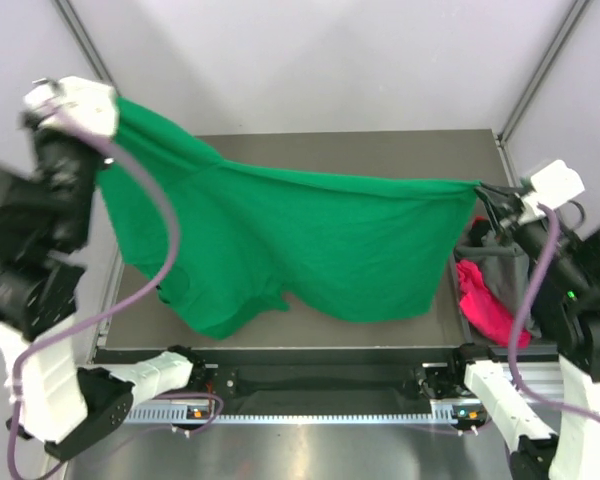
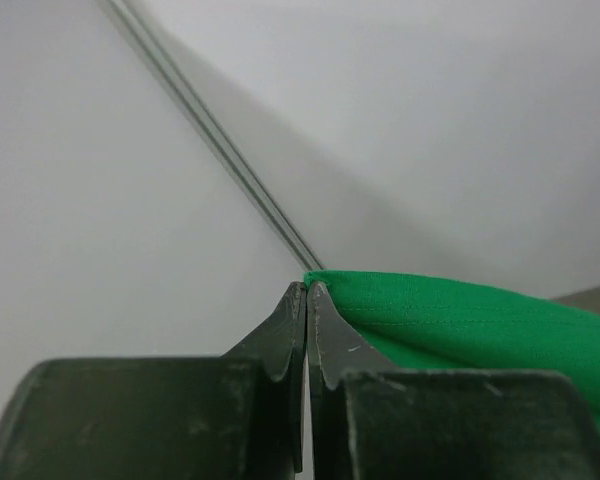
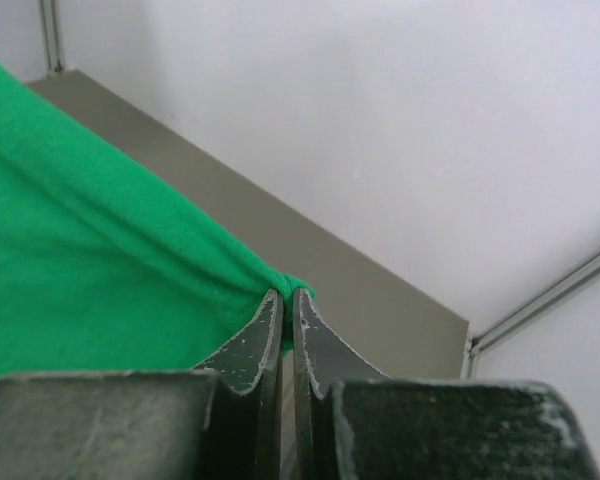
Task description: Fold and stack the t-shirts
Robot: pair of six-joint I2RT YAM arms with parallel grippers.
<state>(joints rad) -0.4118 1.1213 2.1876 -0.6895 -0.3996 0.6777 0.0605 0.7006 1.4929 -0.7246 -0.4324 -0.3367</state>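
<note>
Green fabric fills the middle of our view: one green t-shirt [image 1: 310,240] hangs spread between our two grippers above the dark table [image 1: 380,150]. Its upper edge runs as a taut line from high at the far left down to the right, dipping slightly midway. Its lower edge hangs free above the tabletop, where a sleeve and a rounded fold dangle in the air.

Our left gripper [image 2: 307,290] has its fingers pressed together on the shirt's left corner, raised well above the table and near the white left wall [image 1: 10,50]. Our right gripper [image 3: 287,295] pinches the opposite corner, fingers likewise closed on the cloth, over the table's right edge.

Beyond the top edge we see a strip of bare tabletop reaching the far wall [image 1: 330,60]. Along the right edge, below the right gripper, lie a grey t-shirt [image 1: 495,262] and a magenta-pink t-shirt [image 1: 485,305], just beside the green shirt's right side. We cannot tell whether they touch it.
</note>
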